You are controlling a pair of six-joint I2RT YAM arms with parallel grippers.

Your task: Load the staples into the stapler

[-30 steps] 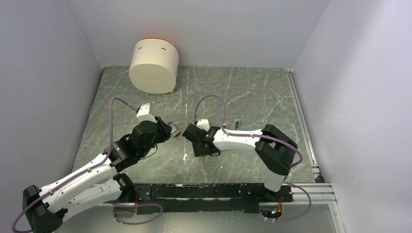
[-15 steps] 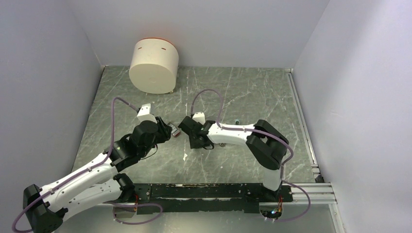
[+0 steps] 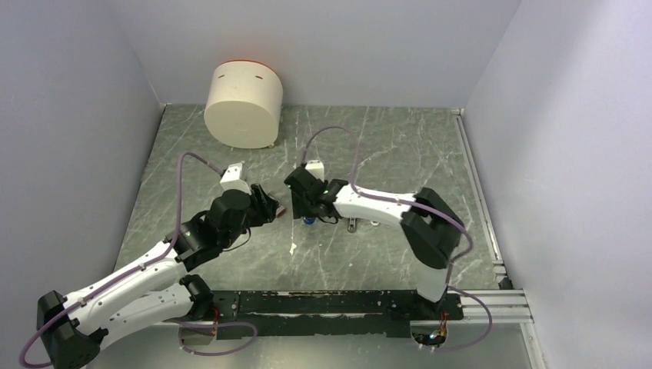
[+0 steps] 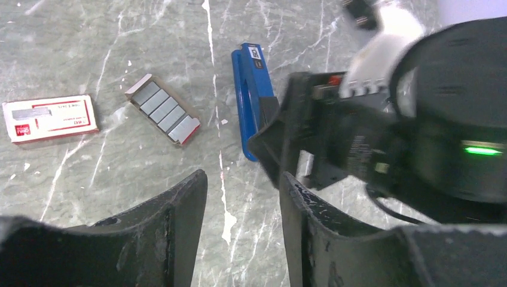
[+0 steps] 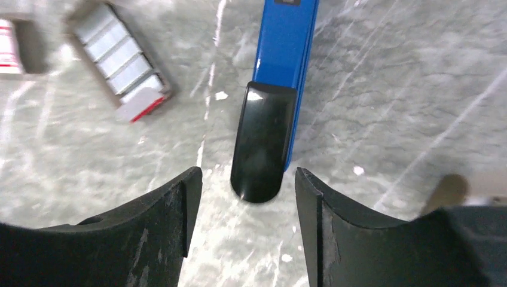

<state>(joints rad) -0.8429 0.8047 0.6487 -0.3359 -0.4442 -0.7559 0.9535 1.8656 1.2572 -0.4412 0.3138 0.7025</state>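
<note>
The stapler (image 5: 286, 42) lies flat on the marble table, with a bright blue body and a black top arm (image 5: 263, 140). My right gripper (image 5: 248, 179) is open just short of that black end, with gaps on both sides. From above, only a blue bit of the stapler (image 3: 309, 221) shows below the right gripper (image 3: 304, 209). The staples are a white box with red trim and an open tray of silvery blocks (image 4: 162, 109), left of the stapler (image 4: 252, 98). My left gripper (image 4: 242, 185) hangs open and empty above the table, near the tray (image 5: 119, 60).
A cream cylinder (image 3: 244, 104) stands at the back left. A small silvery piece (image 3: 352, 224) and a pale one (image 3: 374, 223) lie under the right forearm. Grey walls close in the table, and a metal rail (image 3: 477, 192) runs along its right edge.
The right arm swung towards the back and its gripper now points down over the stapler, uncovering the small pieces. Its jaws narrowed, then widened again. The left gripper opened a little.
</note>
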